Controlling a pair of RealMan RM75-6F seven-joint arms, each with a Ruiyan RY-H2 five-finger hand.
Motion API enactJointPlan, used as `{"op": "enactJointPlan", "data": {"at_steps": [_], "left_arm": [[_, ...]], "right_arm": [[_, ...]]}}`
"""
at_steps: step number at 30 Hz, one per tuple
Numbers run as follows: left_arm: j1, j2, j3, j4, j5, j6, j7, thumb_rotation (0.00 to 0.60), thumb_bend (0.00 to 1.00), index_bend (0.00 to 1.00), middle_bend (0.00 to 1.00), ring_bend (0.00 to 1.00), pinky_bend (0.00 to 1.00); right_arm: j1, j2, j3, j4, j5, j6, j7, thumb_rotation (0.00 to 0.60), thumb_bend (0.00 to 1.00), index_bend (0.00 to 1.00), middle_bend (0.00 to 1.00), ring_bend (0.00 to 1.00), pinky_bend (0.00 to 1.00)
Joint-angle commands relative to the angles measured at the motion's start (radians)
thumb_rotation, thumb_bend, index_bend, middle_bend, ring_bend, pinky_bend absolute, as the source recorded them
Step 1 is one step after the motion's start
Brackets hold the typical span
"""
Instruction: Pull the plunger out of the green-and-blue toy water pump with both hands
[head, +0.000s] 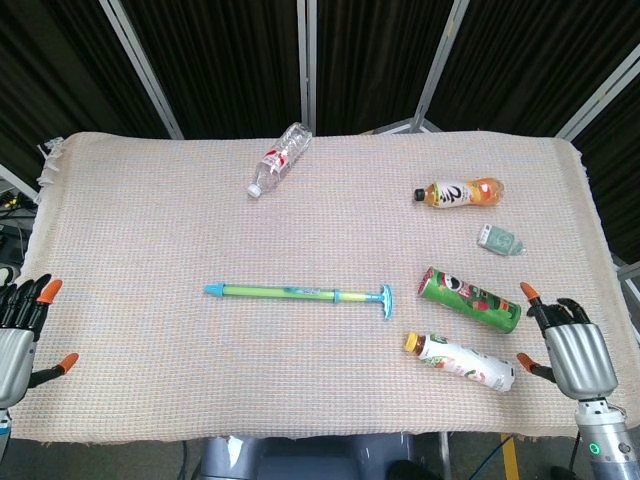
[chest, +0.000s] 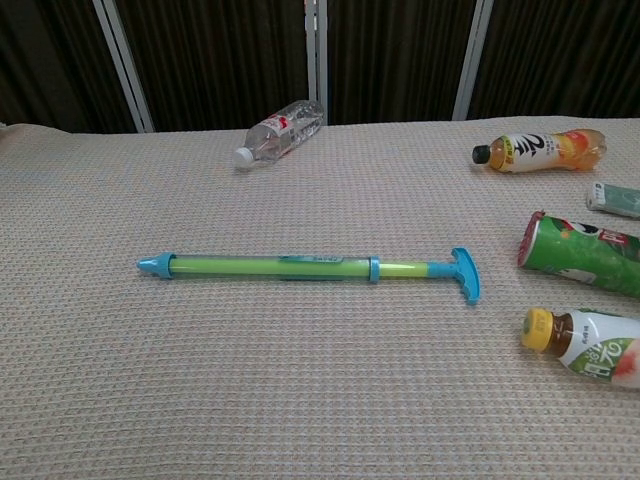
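Fingers of both hands are spread apart with nothing between them, and only the head view shows them: the left hand (head: 14, 335) sits at the near left corner of the table, half cut off by the frame edge, and the right hand (head: 566, 345) sits at the near right edge, its orange fingertips (head: 527, 290) raised just beside the green can (head: 469, 299). Neither hand touches anything, and the chest view shows no hand at all. Between them, well apart from both, the toy water pump (head: 297, 293) lies flat on the woven cloth (head: 140, 230) near the middle of the table, its blue nozzle pointing to the left and its blue T-handle (head: 386, 299) to the right. From the chest view the pump (chest: 305, 267) reads more clearly: a green barrel, a blue collar (chest: 373, 269) toward the handle end, and a short run of green plunger rod between collar and handle. A clear water bottle (head: 279, 160) lies at the far side, an orange drink bottle (head: 459, 193) at the far right, and a small green packet (head: 499, 239) nearer than that. Nearest the right hand lies a bottle with a yellow cap (head: 459, 361); the chest view crops it, the can and the packet at its right edge.
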Motion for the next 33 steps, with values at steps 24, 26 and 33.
{"op": "enactJointPlan", "data": {"at_steps": [24,26,33], "left_arm": [[-0.042,-0.037,-0.051,0.046,-0.165,-0.092,0.032,0.600,0.00,0.00,0.00,0.00,0.00],[-0.043,-0.037,-0.051,0.048,-0.169,-0.095,0.031,0.600,0.00,0.00,0.00,0.00,0.00],[-0.047,-0.037,-0.051,0.051,-0.174,-0.100,0.027,0.600,0.00,0.00,0.00,0.00,0.00]], "right_arm": [[0.633,-0.439,0.177,0.241,0.605,-0.711,-0.341,0.600,0.15,0.40,1.00,1.00,1.00],[0.648,-0.465,0.173,0.259,0.632,-0.698,-0.368,0.600,0.16,0.41,1.00,1.00,1.00],[0.682,-0.517,0.154,0.296,0.685,-0.660,-0.437,0.600,0.22,0.47,1.00,1.00,1.00]]}}
